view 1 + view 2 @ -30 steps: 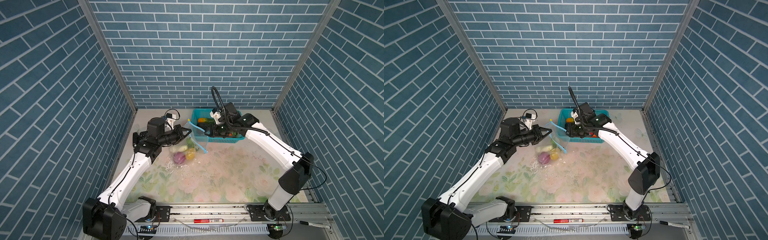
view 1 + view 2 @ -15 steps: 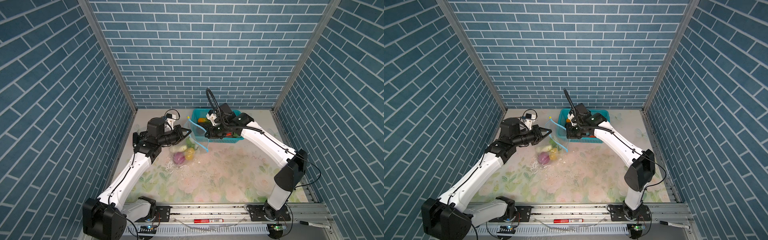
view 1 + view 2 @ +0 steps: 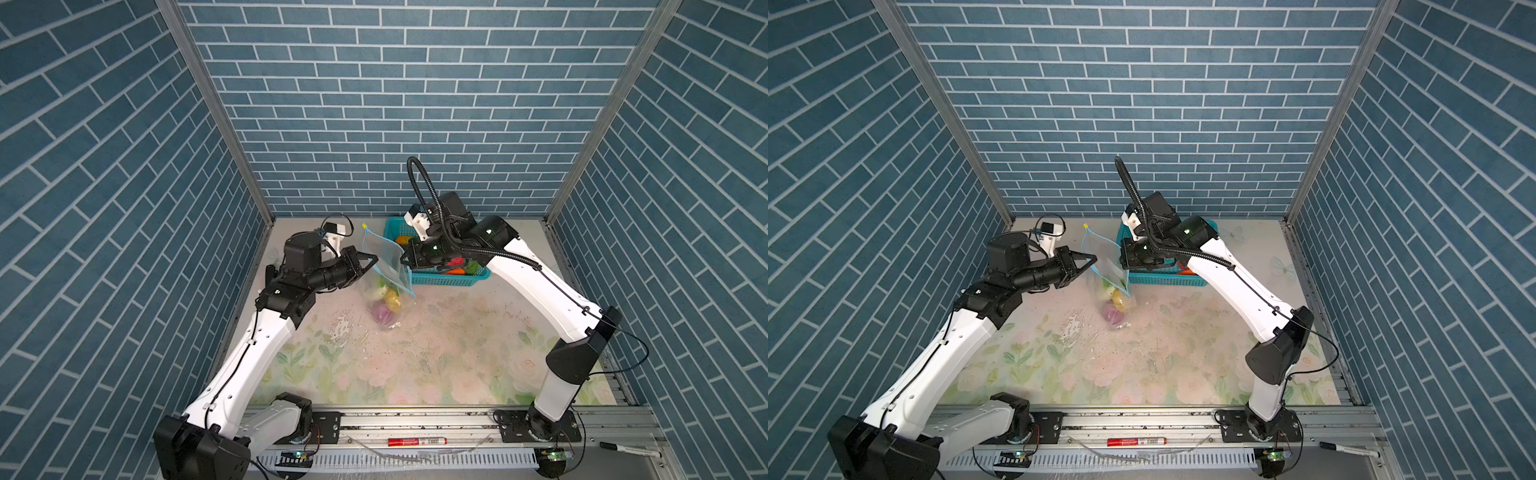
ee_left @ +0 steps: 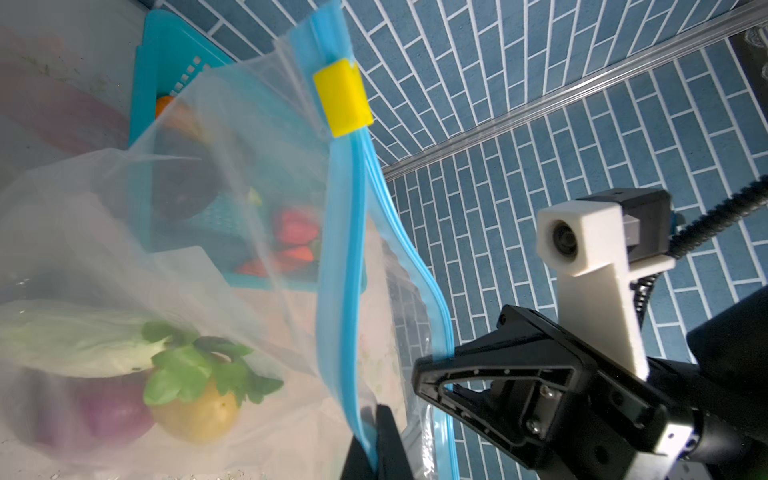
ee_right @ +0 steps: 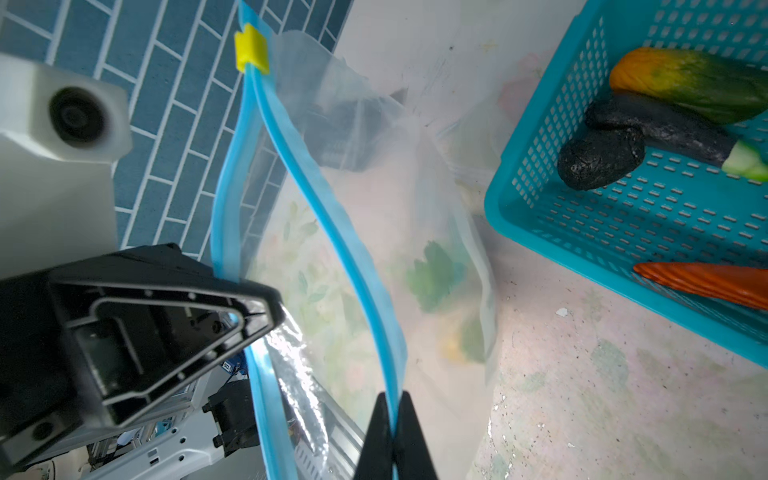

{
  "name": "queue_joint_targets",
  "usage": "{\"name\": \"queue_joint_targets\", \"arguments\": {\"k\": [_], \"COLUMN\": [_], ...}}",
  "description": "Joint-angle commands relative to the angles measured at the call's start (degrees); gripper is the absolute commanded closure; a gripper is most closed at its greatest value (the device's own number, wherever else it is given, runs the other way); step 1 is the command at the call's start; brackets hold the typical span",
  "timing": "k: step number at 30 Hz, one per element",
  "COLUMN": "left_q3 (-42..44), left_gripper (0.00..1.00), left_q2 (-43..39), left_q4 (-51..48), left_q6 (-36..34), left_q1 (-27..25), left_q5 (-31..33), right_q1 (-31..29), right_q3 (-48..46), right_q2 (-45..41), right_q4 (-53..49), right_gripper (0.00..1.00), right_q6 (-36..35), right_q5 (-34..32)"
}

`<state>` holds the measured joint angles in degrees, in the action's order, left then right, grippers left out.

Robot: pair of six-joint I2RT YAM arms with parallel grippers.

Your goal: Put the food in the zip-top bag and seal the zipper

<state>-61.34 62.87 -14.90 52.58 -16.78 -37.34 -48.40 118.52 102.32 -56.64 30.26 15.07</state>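
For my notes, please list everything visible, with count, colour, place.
zip-top bag: 1, clear, between grippers
zipper: 1, blue, bag's open edge
slider: 1, yellow, zipper's end
onion: 1, purple, inside bag
fruit: 1, yellow, inside bag
lettuce: 1, pale, inside bag
basket: 1, teal, beside bag
cucumber: 1, orange-green, in basket
eggplant: 1, dark, in basket
carrot: 1, orange, in basket
marker: 1, red, front rail
left gripper: 1, black, shut on zipper
right gripper: 1, black, shut on zipper

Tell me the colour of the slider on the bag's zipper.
Yellow. The slider shows best in the left wrist view.
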Motion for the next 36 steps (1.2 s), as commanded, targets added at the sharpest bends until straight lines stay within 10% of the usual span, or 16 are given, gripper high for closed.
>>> {"name": "queue_joint_targets", "arguments": {"k": [1, 27, 36], "left_q3": [-2.5, -5.5, -5.0], "left_gripper": [1.00, 1.00, 1.00], "left_q2": [-1.2, -1.1, 0.5], "left_q4": [-3.4, -11.3, -8.4], "left_q6": [-1.5, -5.1, -4.4], "left_q1": [0.6, 4.2, 4.0], "left_q5": [1.3, 0.7, -1.4], "right_q1": [-1.4, -3.2, -2.7], "right_q3": [6.0, 6.7, 6.2], "right_q2": [1.6, 3.1, 1.1], "right_q4": [-4.9, -3.6, -3.7], "right_gripper": [1.00, 0.90, 0.60], "right_q6": [-1.7, -2.5, -5.6], "right_q5": [-2.7, -4.8, -9.2]}}
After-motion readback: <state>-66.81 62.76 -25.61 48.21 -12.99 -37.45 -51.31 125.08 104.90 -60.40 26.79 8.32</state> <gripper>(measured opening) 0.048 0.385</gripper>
